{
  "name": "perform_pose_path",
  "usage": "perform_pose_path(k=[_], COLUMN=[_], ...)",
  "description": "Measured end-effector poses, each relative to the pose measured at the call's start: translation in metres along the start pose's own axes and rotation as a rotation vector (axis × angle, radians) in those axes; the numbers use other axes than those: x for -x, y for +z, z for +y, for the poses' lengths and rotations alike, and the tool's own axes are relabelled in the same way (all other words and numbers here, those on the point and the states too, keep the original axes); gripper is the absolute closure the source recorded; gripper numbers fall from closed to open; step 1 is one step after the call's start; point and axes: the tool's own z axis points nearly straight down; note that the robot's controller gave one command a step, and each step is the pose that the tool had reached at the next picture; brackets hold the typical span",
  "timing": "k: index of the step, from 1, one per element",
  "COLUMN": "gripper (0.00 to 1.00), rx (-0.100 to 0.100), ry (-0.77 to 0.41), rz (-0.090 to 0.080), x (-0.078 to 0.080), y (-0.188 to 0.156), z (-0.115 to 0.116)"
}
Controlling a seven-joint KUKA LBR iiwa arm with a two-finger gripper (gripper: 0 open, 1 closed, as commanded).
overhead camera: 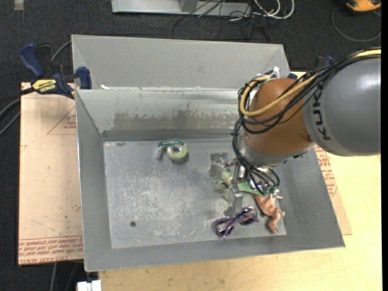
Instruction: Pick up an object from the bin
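Purple sunglasses — slim, dark-lensed

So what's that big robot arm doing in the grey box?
The robot arm is reaching into the grey metal bin from the right to pick something up. Its gripper is down low on the bin's right side. Closest to it are purple toy sunglasses and a small pinkish-orange thing. A greenish roll lies apart near the back wall. I can't see it holding anything.

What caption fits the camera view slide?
KUKA end effector low in grey bin, near purple glasses and tan toy; greenish roll lies apart.
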Motion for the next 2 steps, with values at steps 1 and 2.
perform_pose_path(k=[1,2], gripper=[0.00,0.00], rx=[0.005,0.001], ry=[0.096,0.091], rz=[-0.013,-0.001], x=[0.020,-0.044], y=[-0.003,0.038], z=[0.022,-0.065])
